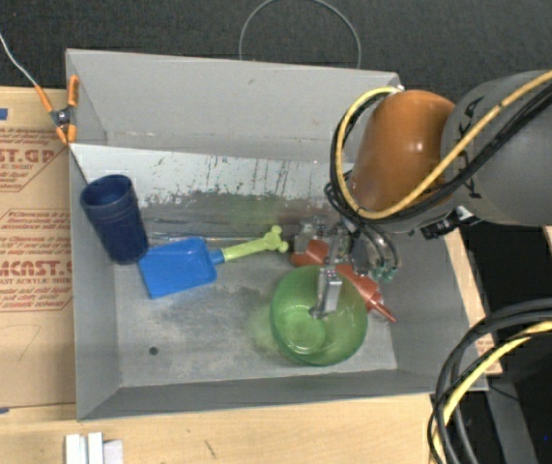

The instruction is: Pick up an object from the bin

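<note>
My gripper hangs low at the bin's right side, its metal finger reaching down onto the rim of a translucent green bowl. An orange-red piece lies just right of the finger, partly under the gripper. Whether anything is held between the fingers is hidden.
A blue scoop with a yellow-green handle lies in the bin's middle. A dark blue cup lies on its side by the left wall. The arm's orange cover and cables fill the bin's upper right.
</note>
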Tool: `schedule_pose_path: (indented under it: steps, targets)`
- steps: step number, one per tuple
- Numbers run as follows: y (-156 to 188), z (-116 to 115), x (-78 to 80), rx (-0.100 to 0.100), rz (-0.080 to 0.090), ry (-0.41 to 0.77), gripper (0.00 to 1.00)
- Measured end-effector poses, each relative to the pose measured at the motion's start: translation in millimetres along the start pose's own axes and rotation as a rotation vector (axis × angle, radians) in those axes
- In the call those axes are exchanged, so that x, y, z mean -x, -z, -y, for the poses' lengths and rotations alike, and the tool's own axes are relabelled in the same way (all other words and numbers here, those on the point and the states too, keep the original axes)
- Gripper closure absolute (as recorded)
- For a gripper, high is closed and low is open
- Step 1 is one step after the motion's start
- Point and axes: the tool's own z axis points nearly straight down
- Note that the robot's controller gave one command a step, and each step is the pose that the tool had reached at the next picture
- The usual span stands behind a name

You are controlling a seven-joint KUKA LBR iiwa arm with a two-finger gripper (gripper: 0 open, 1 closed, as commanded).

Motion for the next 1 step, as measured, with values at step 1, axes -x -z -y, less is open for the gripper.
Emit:
schedule_pose_path:
  steps: [1]
  targets:
    - [4.5,0.1,1.8,0.0,0.008,0.0,0.0]
